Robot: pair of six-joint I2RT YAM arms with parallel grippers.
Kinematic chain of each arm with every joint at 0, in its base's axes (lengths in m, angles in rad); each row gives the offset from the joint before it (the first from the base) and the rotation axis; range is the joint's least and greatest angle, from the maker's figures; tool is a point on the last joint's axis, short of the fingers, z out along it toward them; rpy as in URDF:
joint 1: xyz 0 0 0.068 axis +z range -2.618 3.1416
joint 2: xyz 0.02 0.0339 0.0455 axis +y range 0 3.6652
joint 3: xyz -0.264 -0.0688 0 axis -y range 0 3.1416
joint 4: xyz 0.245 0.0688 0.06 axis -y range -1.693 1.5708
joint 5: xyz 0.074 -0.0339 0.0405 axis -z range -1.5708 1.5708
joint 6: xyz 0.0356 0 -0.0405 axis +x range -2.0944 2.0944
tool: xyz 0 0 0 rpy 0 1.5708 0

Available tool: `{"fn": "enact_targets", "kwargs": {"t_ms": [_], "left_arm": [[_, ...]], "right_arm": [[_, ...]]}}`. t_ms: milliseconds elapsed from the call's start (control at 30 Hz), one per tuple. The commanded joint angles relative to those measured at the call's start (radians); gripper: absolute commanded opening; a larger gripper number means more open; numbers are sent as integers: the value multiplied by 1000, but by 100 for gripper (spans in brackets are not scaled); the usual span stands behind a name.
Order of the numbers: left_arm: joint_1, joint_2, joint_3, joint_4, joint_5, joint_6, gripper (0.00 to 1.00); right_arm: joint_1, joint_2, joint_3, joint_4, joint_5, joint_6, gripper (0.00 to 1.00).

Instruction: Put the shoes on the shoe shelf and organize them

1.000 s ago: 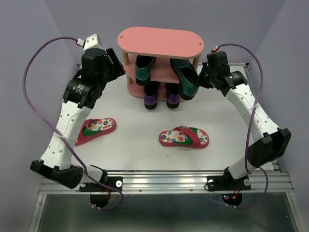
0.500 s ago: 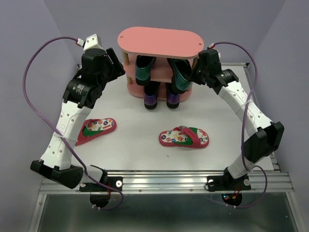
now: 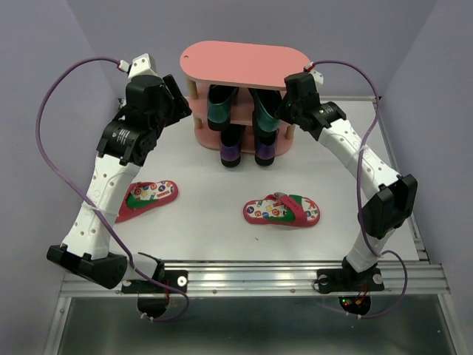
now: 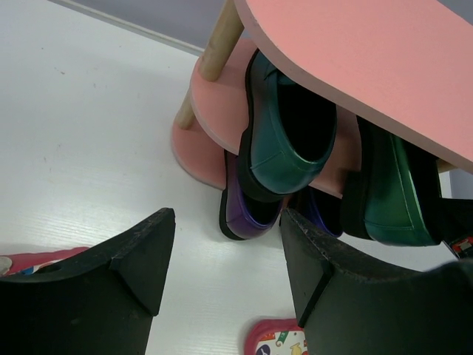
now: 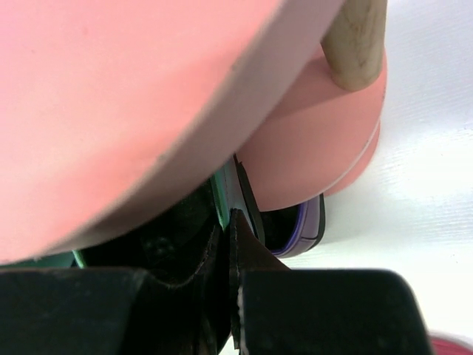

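The right gripper (image 5: 229, 222) is pinched nearly shut on the thin rim of the right dark-green loafer (image 3: 266, 115), just under the top board of the shoe shelf (image 3: 244, 63); that loafer sits tilted on the right half of the middle tier, beside the left dark-green loafer (image 4: 284, 140), which is upright on its sole. The left gripper (image 4: 225, 222) hangs wide open with nothing between its fingers, near the shelf's left end. Two purple loafers (image 3: 230, 144) occupy the bottom tier, sticking out past its front edge. On the white table (image 3: 207, 229), two red flip-flops (image 3: 282, 209) lie well apart, one partly under the left arm
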Motion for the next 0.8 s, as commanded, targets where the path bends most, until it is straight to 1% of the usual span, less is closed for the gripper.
{"fn": "enact_targets", "kwargs": {"t_ms": [0, 200, 233, 333, 433, 567, 767], "left_arm": [[4, -28, -6, 19, 1, 12, 70], [4, -31, -9, 14, -1, 14, 70], [4, -31, -9, 14, -1, 14, 70], [4, -31, -12, 14, 5, 14, 70], [2, -31, -15, 14, 8, 11, 70], [4, -34, -17, 15, 14, 12, 70], [4, -42, -18, 9, 7, 11, 70]], "right_arm": [[4, 7, 98, 189, 86, 37, 1], [23, 32, 108, 195, 134, 35, 1], [23, 33, 105, 196, 166, 34, 1], [33, 36, 94, 210, 197, 26, 1], [33, 45, 96, 219, 204, 26, 1], [33, 27, 56, 273, 229, 37, 1], [43, 22, 64, 282, 249, 38, 1]]}}
